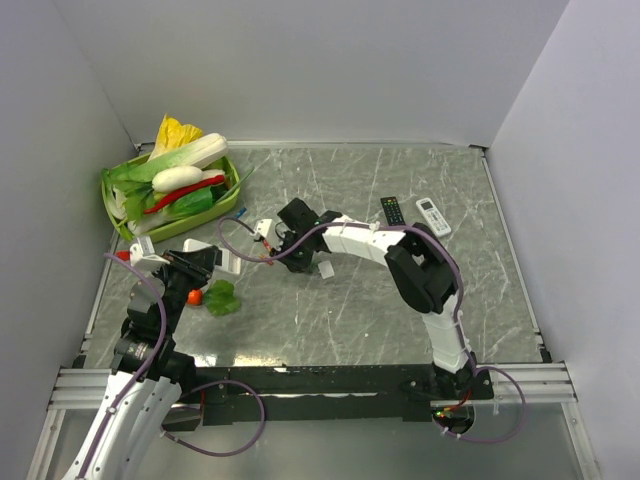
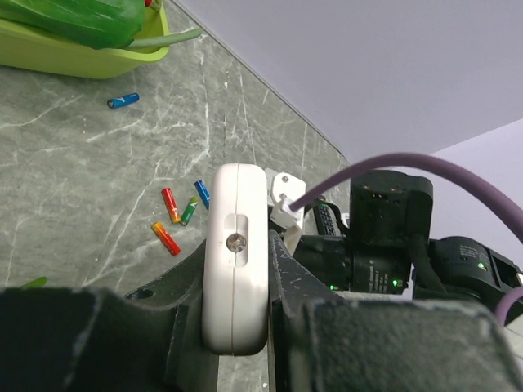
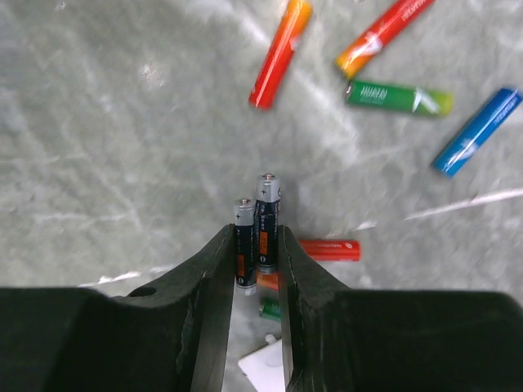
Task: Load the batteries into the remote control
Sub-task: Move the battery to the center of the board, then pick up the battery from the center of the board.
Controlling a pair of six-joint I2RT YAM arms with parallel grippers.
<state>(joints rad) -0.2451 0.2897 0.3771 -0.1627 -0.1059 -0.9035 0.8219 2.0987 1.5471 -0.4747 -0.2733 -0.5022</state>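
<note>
My left gripper [image 1: 203, 263] is shut on the small white remote control [image 2: 237, 253], held on edge above the table with its end screw facing the camera. My right gripper [image 3: 257, 245] is shut on two black batteries with orange labels [image 3: 260, 229], side by side, plus ends pointing away. It hovers over loose batteries on the table: a red-orange one [image 3: 280, 53], a red one [image 3: 384, 33], a green one [image 3: 398, 96], a blue one [image 3: 476, 131] and a red one [image 3: 328, 249]. In the top view the right gripper [image 1: 272, 243] is just right of the left one.
A green tray [image 1: 115, 205] of vegetables stands at the back left. One blue battery [image 2: 122, 100] lies near it. A long black remote [image 1: 392, 210] and an all-white remote [image 1: 433, 216] lie at the back right. A red tomato [image 1: 195, 296] and a green leaf [image 1: 222, 297] lie by the left arm.
</note>
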